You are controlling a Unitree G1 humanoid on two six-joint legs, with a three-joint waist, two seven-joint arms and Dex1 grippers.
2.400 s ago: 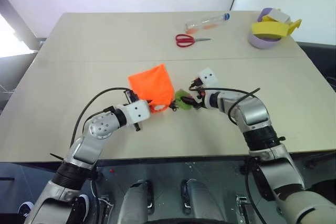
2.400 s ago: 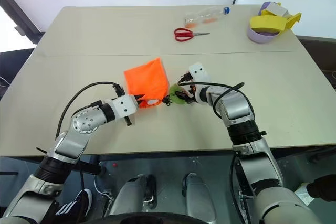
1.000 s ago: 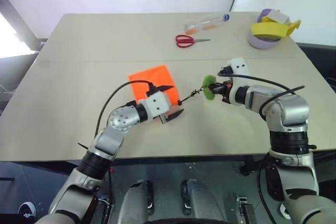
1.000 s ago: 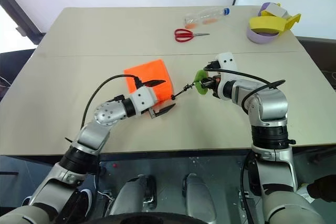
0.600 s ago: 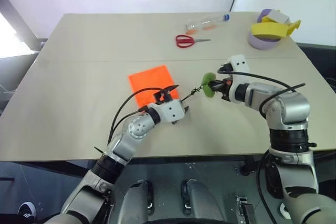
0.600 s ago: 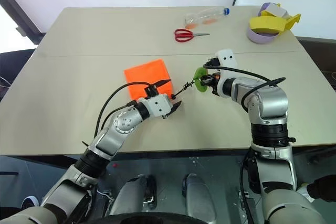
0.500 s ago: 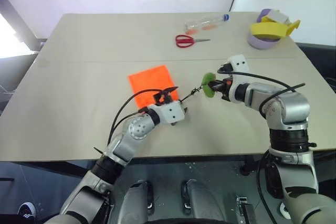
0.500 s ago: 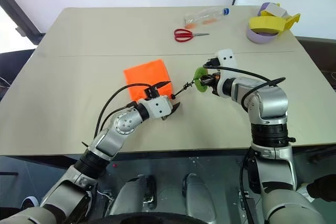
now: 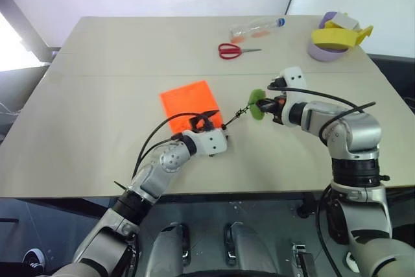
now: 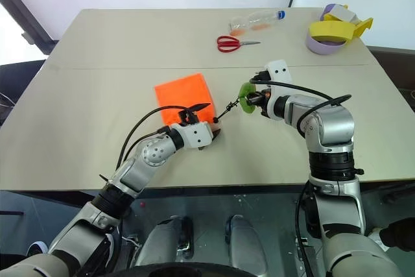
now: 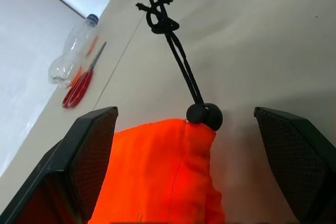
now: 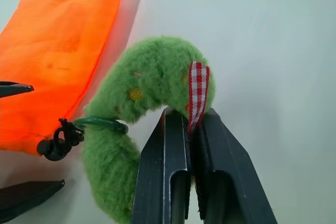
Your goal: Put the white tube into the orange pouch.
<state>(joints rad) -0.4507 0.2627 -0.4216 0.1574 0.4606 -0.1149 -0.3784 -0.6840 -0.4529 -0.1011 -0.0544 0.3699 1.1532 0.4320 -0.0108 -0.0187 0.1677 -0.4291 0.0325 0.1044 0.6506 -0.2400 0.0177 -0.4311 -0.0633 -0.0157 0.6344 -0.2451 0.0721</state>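
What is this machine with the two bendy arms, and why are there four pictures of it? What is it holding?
It is a robot with two arms, and each arm ends in a claw of two black fingers. Two pictures come from cameras in its head, looking down at the table. The other two come from little cameras on its wrists, right behind the claws.

On the table lie an orange pouch, red scissors, a clear bottle and rolls of tape at the far side.

The right claw is pinched shut on a fuzzy green soft toy tied to the pouch's black cord. The left claw is wide open around the pouch's drawstring end, holding nothing.
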